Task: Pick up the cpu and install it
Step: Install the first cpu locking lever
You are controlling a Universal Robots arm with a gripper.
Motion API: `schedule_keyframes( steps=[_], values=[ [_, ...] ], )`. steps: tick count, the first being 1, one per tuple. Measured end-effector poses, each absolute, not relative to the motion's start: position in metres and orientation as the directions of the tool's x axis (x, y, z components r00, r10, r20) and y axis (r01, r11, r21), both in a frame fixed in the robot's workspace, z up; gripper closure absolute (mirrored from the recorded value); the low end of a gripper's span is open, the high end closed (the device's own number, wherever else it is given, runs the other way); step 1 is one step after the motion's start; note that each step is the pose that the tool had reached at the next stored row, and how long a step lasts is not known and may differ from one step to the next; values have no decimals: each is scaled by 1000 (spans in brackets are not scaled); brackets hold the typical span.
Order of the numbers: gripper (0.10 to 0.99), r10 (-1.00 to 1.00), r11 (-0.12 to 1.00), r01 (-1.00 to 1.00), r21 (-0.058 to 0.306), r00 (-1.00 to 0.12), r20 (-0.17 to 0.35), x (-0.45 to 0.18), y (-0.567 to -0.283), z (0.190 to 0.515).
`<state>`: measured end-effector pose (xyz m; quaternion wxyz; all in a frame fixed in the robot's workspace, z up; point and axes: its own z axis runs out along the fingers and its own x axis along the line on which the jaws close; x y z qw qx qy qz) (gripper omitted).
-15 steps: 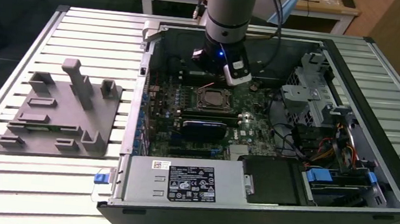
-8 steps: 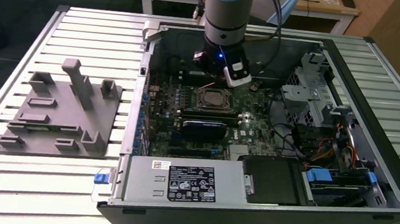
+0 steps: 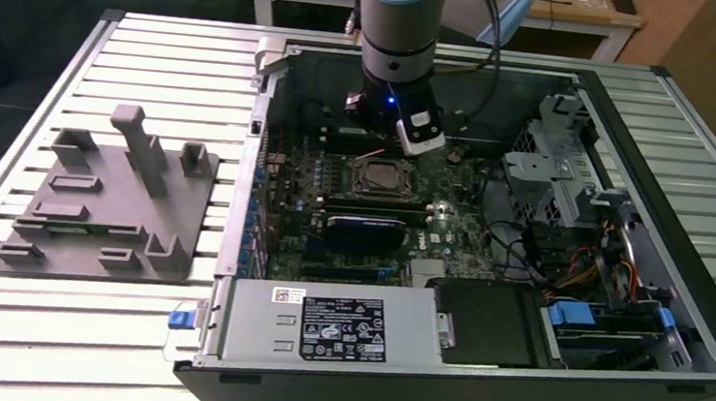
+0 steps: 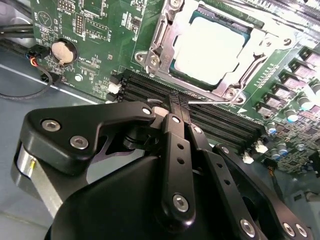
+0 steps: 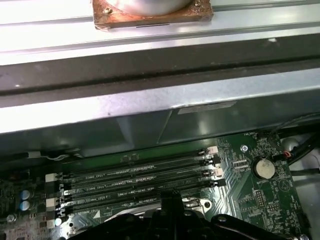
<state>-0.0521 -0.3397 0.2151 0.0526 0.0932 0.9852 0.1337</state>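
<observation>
The cpu (image 4: 212, 47) already sits in its socket (image 4: 165, 30), and the gripper (image 4: 178, 106) above the board has its fingers closed on nothing

A pale, silvery metal top with a soft sheen is seen on the cpu (image 4: 212, 50), framed by a bright, polished metal socket bracket (image 4: 160, 37). The motherboard (image 4: 100, 30) is finished in glossy green lacquer. The claw (image 4: 176, 105) is made of smooth black material, matt to faintly satin, fastened with shiny steel screws. The tabletop (image 3: 150, 51) is formed of ribbed, brushed silvery metal slats. The fixture (image 3: 105, 203) is moulded in dull, matt grey plastic. The computer case (image 3: 243, 322) is built of bare grey sheet metal, with a paper label (image 3: 344, 331) stuck on.
</observation>
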Motion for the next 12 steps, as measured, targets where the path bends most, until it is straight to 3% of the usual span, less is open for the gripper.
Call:
schedule_keyframes(
  steps=[12],
  values=[
    [980, 300, 924, 269, 271, -951, -80, -54, -338, 208]
  ],
)
